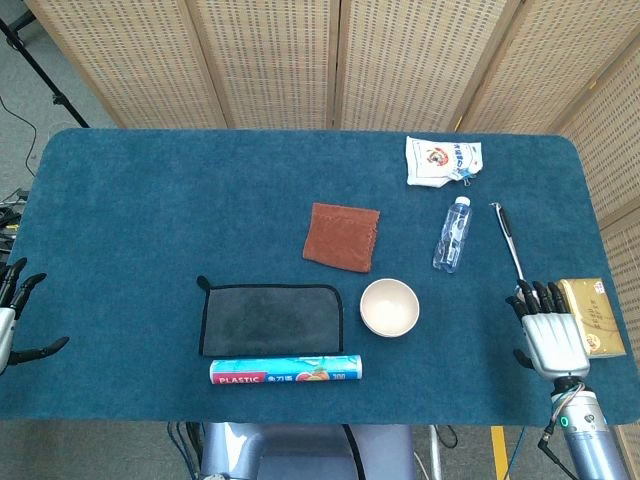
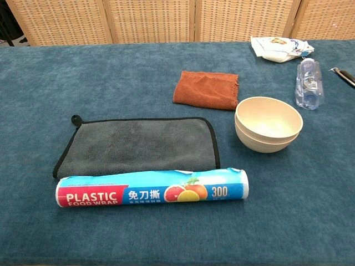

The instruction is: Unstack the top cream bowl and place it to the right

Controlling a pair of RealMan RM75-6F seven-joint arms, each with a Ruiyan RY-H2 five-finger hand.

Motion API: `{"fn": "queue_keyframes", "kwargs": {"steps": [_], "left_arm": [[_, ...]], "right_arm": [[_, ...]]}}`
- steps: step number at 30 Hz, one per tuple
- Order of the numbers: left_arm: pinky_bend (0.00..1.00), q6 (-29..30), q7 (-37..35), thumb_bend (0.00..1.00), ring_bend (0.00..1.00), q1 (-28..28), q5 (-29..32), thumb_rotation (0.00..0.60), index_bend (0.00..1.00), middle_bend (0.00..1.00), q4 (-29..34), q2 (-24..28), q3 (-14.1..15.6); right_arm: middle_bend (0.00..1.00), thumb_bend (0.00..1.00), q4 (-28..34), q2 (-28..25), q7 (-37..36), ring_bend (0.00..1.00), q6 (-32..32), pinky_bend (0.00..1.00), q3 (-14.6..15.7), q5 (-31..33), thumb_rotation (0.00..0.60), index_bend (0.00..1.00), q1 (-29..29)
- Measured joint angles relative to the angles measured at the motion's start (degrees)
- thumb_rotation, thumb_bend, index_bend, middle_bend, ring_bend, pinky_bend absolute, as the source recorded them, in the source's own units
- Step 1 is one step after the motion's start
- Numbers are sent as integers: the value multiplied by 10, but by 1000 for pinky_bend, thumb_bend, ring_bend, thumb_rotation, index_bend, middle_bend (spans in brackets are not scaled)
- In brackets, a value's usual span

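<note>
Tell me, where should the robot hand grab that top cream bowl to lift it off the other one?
Probably at the rim of the top cream bowl, on its right side, coming down from above with the right robot hand. The bowls sit upright and nested, so only the top one's rim stands clear of the lower bowl.

The right hand [image 1: 548, 325] hovers over the desk's near right corner, back upward, fingers extended and slightly apart, holding nothing (its forearm runs off the near edge). The left hand [image 1: 12, 318] sits at the desk's left edge, fingers spread, thumb out, empty.
</note>
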State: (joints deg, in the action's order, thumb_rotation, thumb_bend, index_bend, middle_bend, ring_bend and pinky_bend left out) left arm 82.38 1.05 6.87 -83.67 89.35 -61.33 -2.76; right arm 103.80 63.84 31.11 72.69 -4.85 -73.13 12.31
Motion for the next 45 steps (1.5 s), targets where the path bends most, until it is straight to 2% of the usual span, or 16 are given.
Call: {"fn": "queue_keyframes", "kwargs": {"steps": [7,16,28,45], "left_arm": [[0,4,-8,0,0,-2,-4,435,168,0,4,4,0],[0,0,-10,0,0,-1,1,432,169,0,6,5,-2],[0,-2,-20,0,0,-2,9,431,168,0,12,14,-5],[0,9,-38,0,0,-7,8,431,168,0,25,29,-9]], "right_arm": [[77,208,24,0,26,72,27,166,12,-15,600,346,-7],[77,208,47,14,46,72,38,166,20,-26,600,349,-7],[77,208,76,61,97,72,33,166,25,-12,600,349,6],[77,208,47,137,151,72,2,166,-14,77,600,349,64]]}}
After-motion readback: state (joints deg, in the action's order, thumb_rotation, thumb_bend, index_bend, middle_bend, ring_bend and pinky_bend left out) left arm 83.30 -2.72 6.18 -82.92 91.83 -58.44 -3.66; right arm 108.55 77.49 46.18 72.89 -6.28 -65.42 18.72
